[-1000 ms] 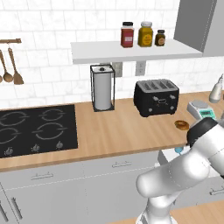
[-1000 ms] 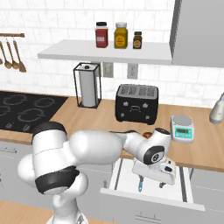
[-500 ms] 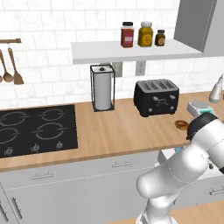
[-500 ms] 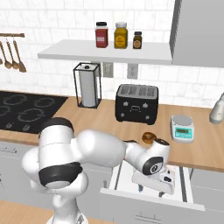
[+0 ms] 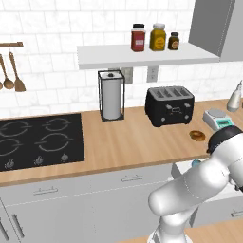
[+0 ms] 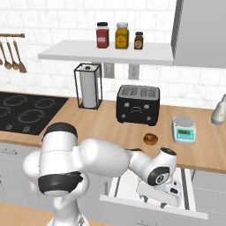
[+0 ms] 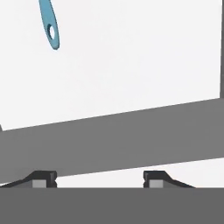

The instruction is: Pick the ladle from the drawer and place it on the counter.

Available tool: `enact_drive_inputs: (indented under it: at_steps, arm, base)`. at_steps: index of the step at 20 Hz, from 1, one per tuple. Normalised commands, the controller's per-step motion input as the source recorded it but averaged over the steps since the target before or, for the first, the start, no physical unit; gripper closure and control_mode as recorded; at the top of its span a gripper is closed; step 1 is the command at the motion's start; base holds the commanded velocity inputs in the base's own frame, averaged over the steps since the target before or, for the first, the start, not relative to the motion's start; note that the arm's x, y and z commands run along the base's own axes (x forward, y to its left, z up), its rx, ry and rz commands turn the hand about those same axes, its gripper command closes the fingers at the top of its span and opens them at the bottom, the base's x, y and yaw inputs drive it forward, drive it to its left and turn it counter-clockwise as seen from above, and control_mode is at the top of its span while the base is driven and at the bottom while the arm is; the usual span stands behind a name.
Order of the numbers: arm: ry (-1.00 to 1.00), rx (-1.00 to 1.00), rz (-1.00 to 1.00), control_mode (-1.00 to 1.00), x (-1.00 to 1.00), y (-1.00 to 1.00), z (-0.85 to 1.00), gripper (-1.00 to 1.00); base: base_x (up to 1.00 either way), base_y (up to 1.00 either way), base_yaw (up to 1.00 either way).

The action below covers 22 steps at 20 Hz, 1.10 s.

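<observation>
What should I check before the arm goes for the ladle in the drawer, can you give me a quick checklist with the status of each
1. Drawer pulled out: ok, it stands open below the counter edge.
2. Ladle in sight: ok, its teal handle end lies on the pale drawer floor, at the top left of the hand view.
3. Ladle between the fingertips: not ok, the handle lies well off from the gripper.
4. Gripper empty: ok, the fingertips stand apart with nothing between them.
5. Ladle's bowl position: cannot tell, it runs out of the picture.
6. Bare counter for placing: ok, open wood lies between the cooktop and the toaster.
</observation>
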Motion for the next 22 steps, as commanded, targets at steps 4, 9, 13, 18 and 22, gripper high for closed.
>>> enact_drive_inputs:
  at_steps: [4,9,13,18,22]
  arm:
    - [0.02,0.0,0.0,-1.0,-0.49,-0.04,-0.2,-1.0]
    - [0.06,0.0,0.0,-1.0,-0.54,-0.02,-0.37,-1.0]
    - [0.11,0.0,0.0,-1.0,-0.67,0.0,-0.58,-1.0]
    - [0.12,-0.01,0.0,-1.0,-0.72,0.0,-0.66,-1.0]
    - [0.04,-0.04,0.0,-1.0,-0.82,0.0,-0.69,-1.0]
  base:
    - [0.0,0.0,0.0]
    - [0.0,0.0,0.0]
    - [0.0,0.0,0.0]
    - [0.0,0.0,0.0]
    - [0.0,0.0,0.0]
